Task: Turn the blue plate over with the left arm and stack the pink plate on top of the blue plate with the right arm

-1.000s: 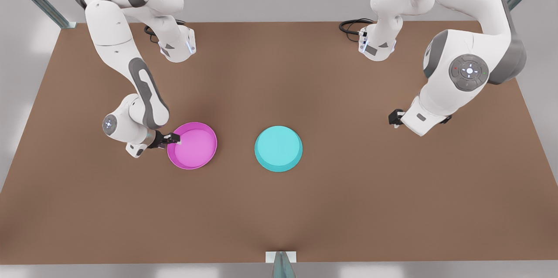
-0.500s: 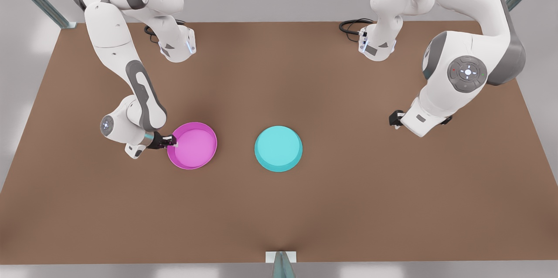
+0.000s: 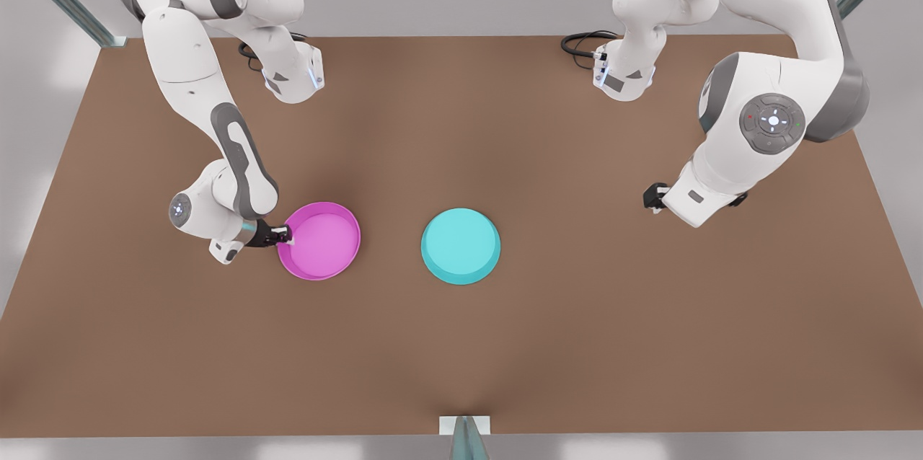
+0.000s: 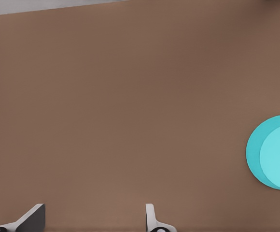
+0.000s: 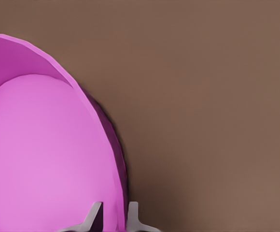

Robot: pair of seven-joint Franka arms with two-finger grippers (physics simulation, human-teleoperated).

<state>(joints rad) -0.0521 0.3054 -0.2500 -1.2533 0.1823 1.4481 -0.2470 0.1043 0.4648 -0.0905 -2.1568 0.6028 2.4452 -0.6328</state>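
Note:
The pink plate [image 3: 321,240] lies rim up on the brown table [image 3: 461,345], toward the front view's left. My right gripper [image 3: 283,234] is shut on the plate's rim on the side facing the front view's left. In the right wrist view its fingertips [image 5: 94,215] pinch the pink plate [image 5: 43,154] by the wall. The blue plate [image 3: 460,246] rests near the middle with its flat base facing up. My left gripper [image 3: 653,195] waits open above the table at the front view's right, well apart from the blue plate [image 4: 273,152], with nothing between its fingers [image 4: 31,220].
Both arm bases [image 3: 292,74] stand at the far edge with black cables [image 3: 580,45] beside them. Metal frame posts [image 3: 465,438] rise at the table's near edge and far corners.
The right gripper has settled lower onto the pink plate's rim and the plate has shifted very slightly toward the front view's right. The left arm has barely moved.

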